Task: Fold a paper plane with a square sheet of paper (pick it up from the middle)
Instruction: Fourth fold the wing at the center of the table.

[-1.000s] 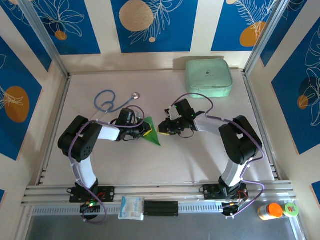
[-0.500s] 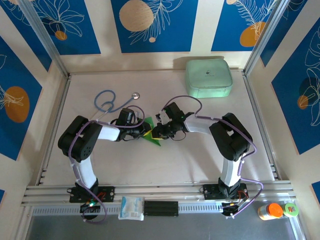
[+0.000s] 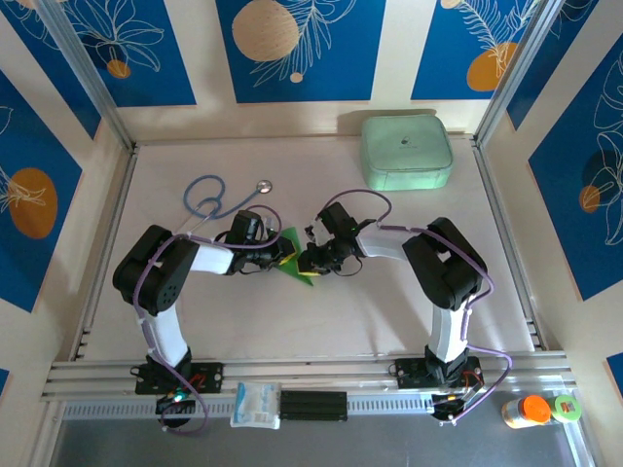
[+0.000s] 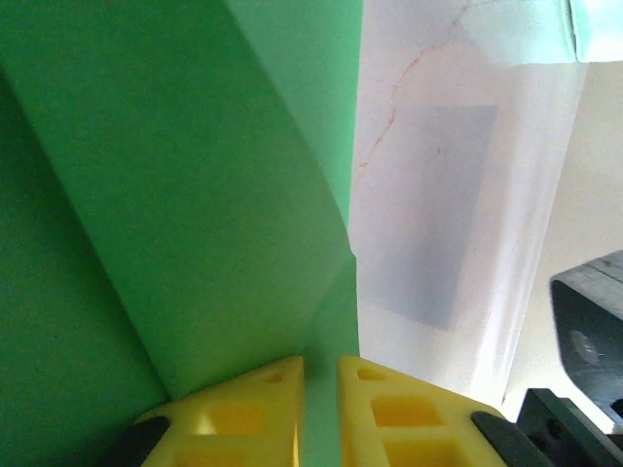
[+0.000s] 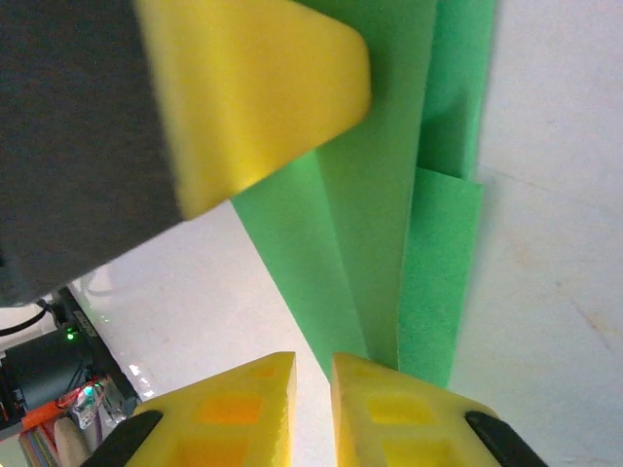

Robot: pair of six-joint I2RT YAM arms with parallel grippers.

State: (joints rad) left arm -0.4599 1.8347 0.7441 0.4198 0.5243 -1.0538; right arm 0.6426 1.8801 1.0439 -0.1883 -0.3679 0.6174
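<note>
Reaching in from 3 o'clock, the right gripper (image 3: 306, 263) has closed the gap it kept a second ago and now sits against the paper (image 3: 289, 239), while the left gripper (image 3: 280, 259) has stayed put. From above, the paper lies mid-table as a small creased green shape between the two grippers, at 3 o'clock of the left one and 9 o'clock of the right one; a green tip pokes out below them at 6 o'clock. The case (image 3: 406, 152) rests well apart at 1 o'clock and the stethoscope (image 3: 209, 199) at 10 o'clock. At the left wrist, the left gripper (image 4: 320, 375) is pinched on the paper (image 4: 195, 195): green shows in the thin slit between its yellow fingers (image 4: 234, 413), and the folded sheet spreads from there toward 12 and 10 o'clock. At the right wrist, the right gripper (image 5: 311, 375) is nearly closed, and the paper (image 5: 380, 243) runs up toward 12 o'clock from one fingertip; whether it is pinched I cannot tell. A left finger (image 5: 253, 88) overlaps the paper at 11 o'clock.
</note>
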